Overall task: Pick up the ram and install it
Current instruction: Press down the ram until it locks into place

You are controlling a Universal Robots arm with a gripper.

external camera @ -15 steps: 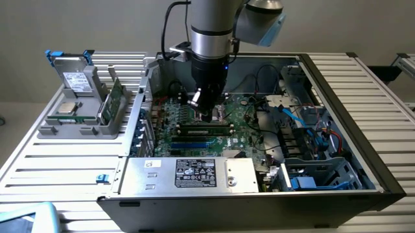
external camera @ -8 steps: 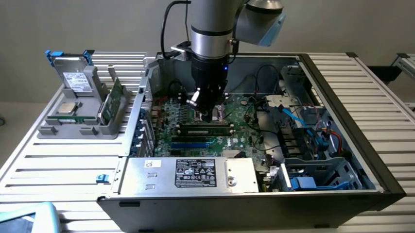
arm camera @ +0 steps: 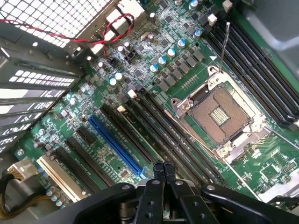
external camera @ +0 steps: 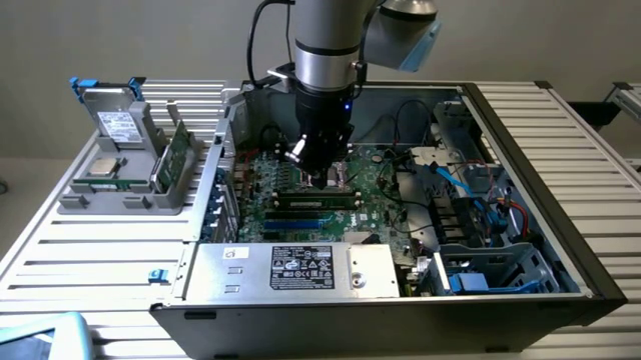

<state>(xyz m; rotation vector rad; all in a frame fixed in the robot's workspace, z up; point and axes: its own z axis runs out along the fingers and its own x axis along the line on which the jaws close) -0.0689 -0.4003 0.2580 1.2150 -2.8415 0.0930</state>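
The exterior view looks down from high, farther back, on the open computer case (external camera: 501,247); the wrist view hangs close above its motherboard (arm camera: 154,70), which both share.

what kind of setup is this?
Likely a lab bench for PC assembly trials: an open computer case on a slatted aluminium table, motherboard exposed, and a grey parts holder beside it.

1 ram (external camera: 318,200), 1 gripper (external camera: 318,174), 1 blue slot (arm camera: 117,145), 1 CPU socket (arm camera: 223,115), 1 power supply (external camera: 296,268).
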